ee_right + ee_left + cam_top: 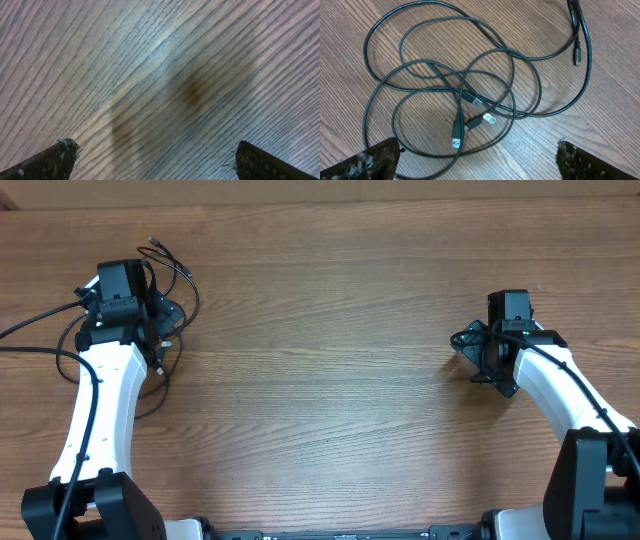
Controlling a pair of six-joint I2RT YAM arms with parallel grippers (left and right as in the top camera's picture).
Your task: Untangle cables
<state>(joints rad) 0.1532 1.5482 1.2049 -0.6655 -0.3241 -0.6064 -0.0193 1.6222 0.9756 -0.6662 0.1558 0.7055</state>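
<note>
Left gripper (477, 152) hangs spread above the tangled USB cables (472, 97) — I'm choosing a strand (right gripper (155, 150) likewise spread).

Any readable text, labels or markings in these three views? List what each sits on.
Small pale label on a plug among the cables, left wrist view: some print on it, too small to read.
No other text, brand, number or sign shows in any view.
</note>
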